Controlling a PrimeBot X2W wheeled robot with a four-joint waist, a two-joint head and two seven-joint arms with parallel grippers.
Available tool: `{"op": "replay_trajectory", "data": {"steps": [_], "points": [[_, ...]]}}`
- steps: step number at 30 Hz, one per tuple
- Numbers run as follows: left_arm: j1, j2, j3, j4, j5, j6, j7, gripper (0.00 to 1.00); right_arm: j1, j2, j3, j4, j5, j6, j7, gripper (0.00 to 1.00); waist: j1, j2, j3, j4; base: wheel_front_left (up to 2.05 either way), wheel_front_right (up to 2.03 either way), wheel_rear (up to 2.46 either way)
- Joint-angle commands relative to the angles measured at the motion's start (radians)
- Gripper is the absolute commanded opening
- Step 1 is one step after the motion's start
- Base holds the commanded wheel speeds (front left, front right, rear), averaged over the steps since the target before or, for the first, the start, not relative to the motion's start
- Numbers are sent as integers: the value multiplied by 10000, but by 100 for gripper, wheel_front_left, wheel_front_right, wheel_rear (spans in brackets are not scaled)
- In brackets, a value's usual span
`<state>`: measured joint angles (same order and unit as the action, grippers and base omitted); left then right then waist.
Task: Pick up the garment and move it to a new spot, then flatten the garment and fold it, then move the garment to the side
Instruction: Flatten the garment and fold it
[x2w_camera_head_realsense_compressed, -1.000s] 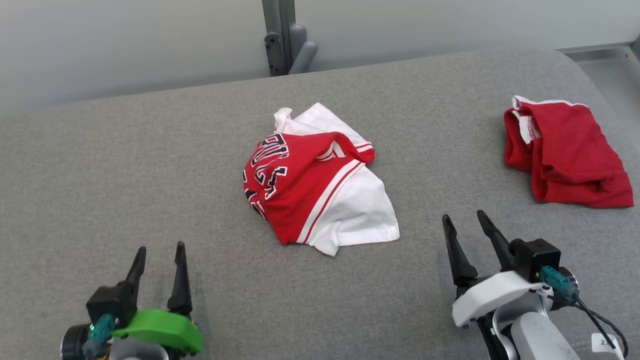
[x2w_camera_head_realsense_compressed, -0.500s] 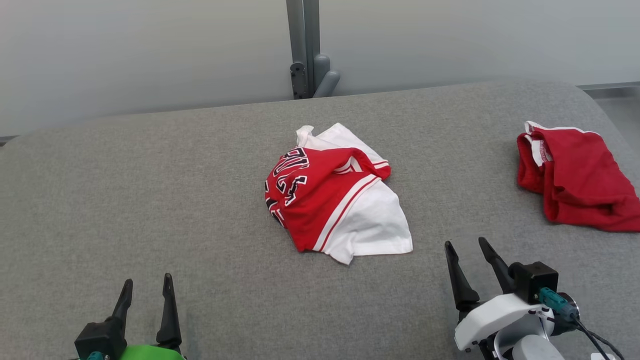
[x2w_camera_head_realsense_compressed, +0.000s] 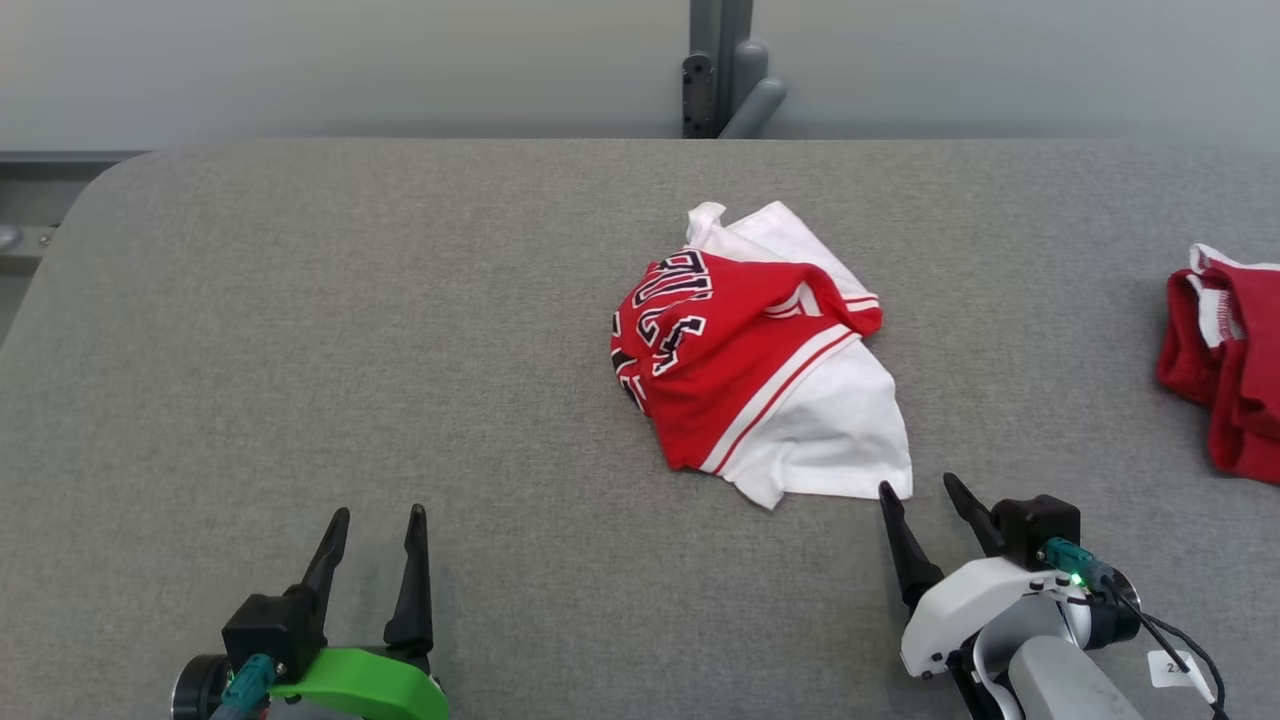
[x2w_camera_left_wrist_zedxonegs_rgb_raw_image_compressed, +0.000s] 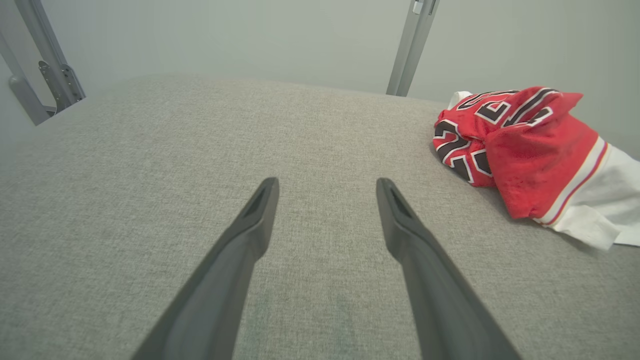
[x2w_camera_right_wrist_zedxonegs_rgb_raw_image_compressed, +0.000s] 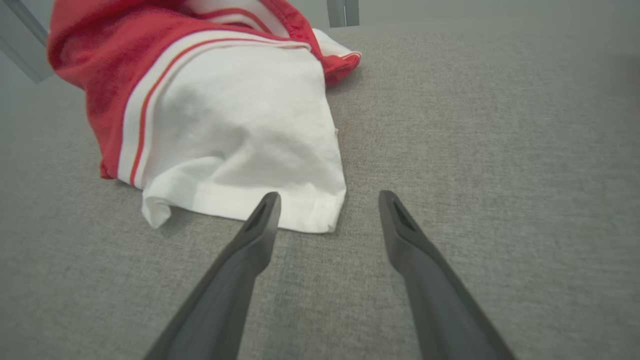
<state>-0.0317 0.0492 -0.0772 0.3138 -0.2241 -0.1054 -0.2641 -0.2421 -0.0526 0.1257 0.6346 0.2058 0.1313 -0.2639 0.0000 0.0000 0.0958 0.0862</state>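
Nearest the robot, the left jaws hang released and empty over bare grey cloth. They are well apart from the garment, which lies ahead and to their right. The right jaws are spread just as wide and hold nothing. Their tips are just beside the closest white hem corner of the red-and-white T-shirt (x2w_camera_head_realsense_compressed: 760, 370); whether they touch it cannot be told.

The shirt sits crumpled in a loose heap around the middle of the fabric-covered table (x2w_camera_head_realsense_compressed: 300, 350). A red panel with black-and-white lettering is folded over white cloth. It looks light, soft and limp, so it will likely sag and unfold when lifted, and it may drag on the rough cover. The free white hem (x2w_camera_right_wrist_zedxonegs_rgb_raw_image_compressed: 280, 215) before the right jaws seems the best place to pinch, taken low so that a single layer is caught. The heaped red fold is a poorer choice.

Further right lies a separate bunched red garment (x2w_camera_head_realsense_compressed: 1235, 370). A grey metal post (x2w_camera_head_realsense_compressed: 720, 70) stands beyond the far edge.
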Motion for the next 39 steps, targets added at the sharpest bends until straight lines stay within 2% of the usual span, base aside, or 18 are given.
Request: {"op": "replay_trajectory", "data": {"steps": [1,6,8,9,10,13,16,22,28,34,39], "points": [[-143,28,-60,-11,-20,11,0,100,-158,-48,-54,228,-121,-11,-4,100,0,0,439,643,0,0,0],[-150,27,-28,-23,-51,51,0,100,-546,-39,-73,1107,-47,-11,-3,100,0,0,554,959,0,0,0],[-163,27,-26,-21,-64,52,0,100,-611,-32,-64,1259,-14,-11,2,57,0,0,569,989,0,0,0],[-166,27,-17,-13,-75,56,0,100,-605,-29,-61,1310,2,-11,8,20,0,0,568,986,0,0,0],[-170,26,-19,-13,-86,66,0,100,-609,-28,-60,1336,43,-11,10,0,0,0,558,974,0,0,0],[-212,26,-79,2,-159,53,0,100,-605,-41,-70,1038,177,-13,8,0,0,0,517,866,0,0,0],[-208,26,-190,-1,-176,31,0,100,-525,-71,-97,209,394,-13,-3,0,0,0,413,708,0,0,0],[59,27,-357,120,-191,-32,0,100,-470,-265,-288,-2711,1010,-11,-3,0,0,0,12,231,0,0,0],[386,27,-542,360,-260,-89,0,100,-1127,-971,-384,-4897,1419,-8,-4,0,0,0,-514,-173,0,0,0],[421,28,-724,431,-331,-71,0,100,-2199,-1561,-736,-5939,1620,-8,-4,0,0,0,-674,-239,0,0,0],[535,28,-837,484,-449,-75,0,100,-3001,-2054,-781,-6200,1667,-8,-4,0,0,0,-727,-75,0,0,0]]}}
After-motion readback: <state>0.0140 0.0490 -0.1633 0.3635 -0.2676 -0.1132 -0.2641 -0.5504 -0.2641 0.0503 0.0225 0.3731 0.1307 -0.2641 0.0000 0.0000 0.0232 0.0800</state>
